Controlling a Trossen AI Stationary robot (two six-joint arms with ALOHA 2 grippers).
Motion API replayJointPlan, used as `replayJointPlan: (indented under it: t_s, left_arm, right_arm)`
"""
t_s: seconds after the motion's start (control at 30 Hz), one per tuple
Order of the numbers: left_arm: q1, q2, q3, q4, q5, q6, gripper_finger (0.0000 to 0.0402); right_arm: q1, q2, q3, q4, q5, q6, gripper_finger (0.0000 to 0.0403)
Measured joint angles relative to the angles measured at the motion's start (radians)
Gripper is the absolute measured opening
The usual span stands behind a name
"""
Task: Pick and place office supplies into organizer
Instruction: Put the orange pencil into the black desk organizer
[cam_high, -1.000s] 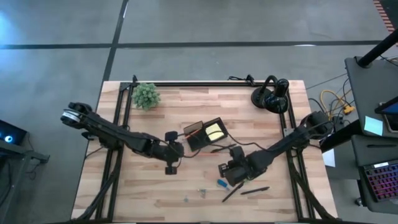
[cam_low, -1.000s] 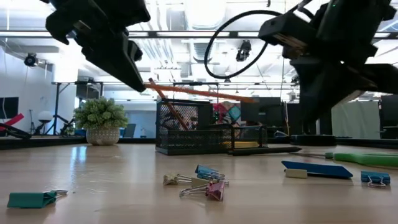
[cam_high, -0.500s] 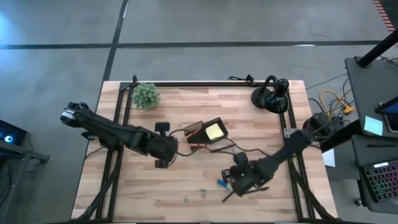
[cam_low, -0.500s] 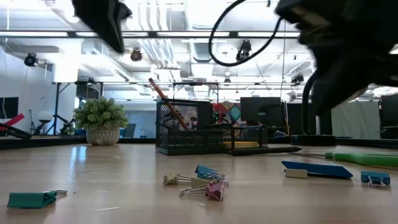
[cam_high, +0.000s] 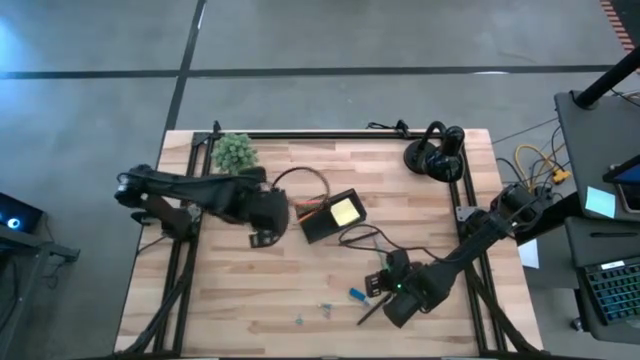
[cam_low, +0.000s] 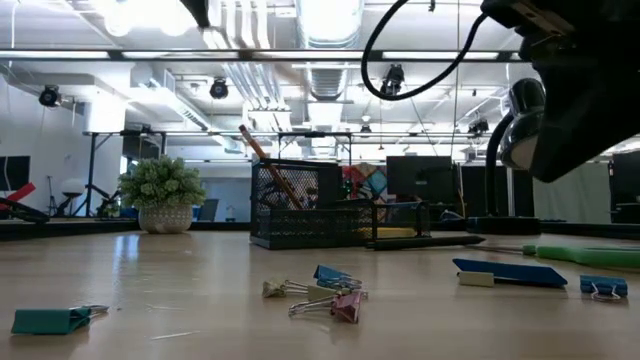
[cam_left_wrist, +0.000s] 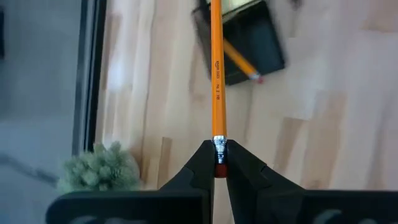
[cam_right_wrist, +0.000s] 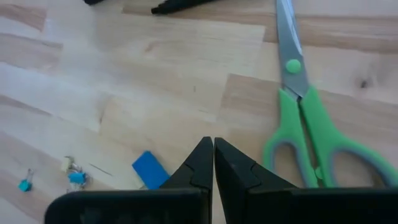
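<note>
We are seeing an orange pencil (cam_left_wrist: 217, 81), green-handled scissors (cam_right_wrist: 314, 134), a blue piece (cam_right_wrist: 150, 170), a black organizer (cam_high: 330, 215) with a yellow pad (cam_high: 343, 211), a pale wood bench (cam_high: 250, 290)

Two orange pencils (cam_left_wrist: 217, 74), one pair of green scissors (cam_right_wrist: 305, 118), one yellow sticky pad (cam_high: 343, 211), one plant (cam_high: 236, 153).

Black organizer (cam_high: 331, 215) mid-table, yellow sticky-note pad (cam_high: 343, 211) inside, potted plant (cam_high: 236, 152) far corner
</note>
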Motion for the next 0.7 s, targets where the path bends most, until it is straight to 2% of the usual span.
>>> replayJointPlan:
  t_s: [0.1,0.2,0.37,0.7]
  left_arm:
    - [0.07,0.033,-0.035,0.001,0.047,-0.059,0.0004]
    - [0.11,0.027,-0.102,-0.006,0.179,-0.124,0.0007]
    - [0.11,0.013,-0.163,-0.001,0.201,-0.191,0.0012]
    - [0.109,-0.043,-0.15,-0.003,0.196,-0.282,0.0007]
  right_arm:
    - [0.0,0.0,0.0,0.0,0.003,-0.005,0.0009]
    - [0.0,0.0,-0.003,-0.002,0.002,-0.015,0.0009]
    - [0.0,0.0,-0.009,-0.004,-0.003,-0.038,0.0009]
    - [0.0,0.0,-0.03,-0.004,-0.006,-0.041,0.0009]
